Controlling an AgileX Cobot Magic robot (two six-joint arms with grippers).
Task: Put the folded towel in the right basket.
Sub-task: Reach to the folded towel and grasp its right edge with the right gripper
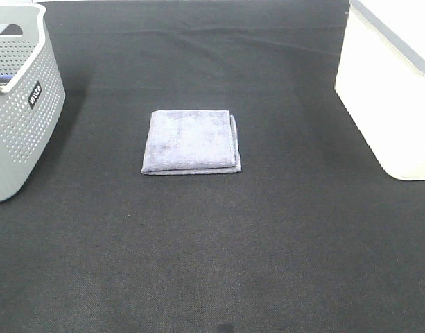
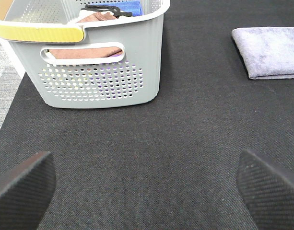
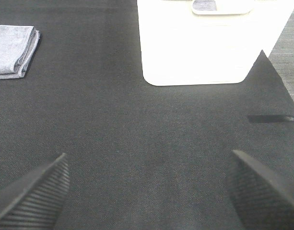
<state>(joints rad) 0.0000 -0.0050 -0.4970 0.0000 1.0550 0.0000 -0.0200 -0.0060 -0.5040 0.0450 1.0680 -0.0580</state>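
Note:
A folded lavender-grey towel point(image 1: 191, 142) lies flat on the black cloth at the middle of the table. It also shows in the left wrist view point(image 2: 270, 51) and the right wrist view point(image 3: 13, 50). The white right basket point(image 1: 391, 90) stands at the right edge, and shows in the right wrist view point(image 3: 211, 45). Neither gripper shows in the high view. My left gripper point(image 2: 147, 189) is open and empty, well short of the towel. My right gripper point(image 3: 149, 189) is open and empty, in front of the white basket.
A grey perforated basket point(image 1: 21, 104) stands at the left edge; the left wrist view shows it point(image 2: 96, 57) holding brown and blue cloths. A black strip point(image 3: 273, 118) lies on the cloth near the white basket. The table's black cloth point(image 1: 212, 263) ends beside both baskets.

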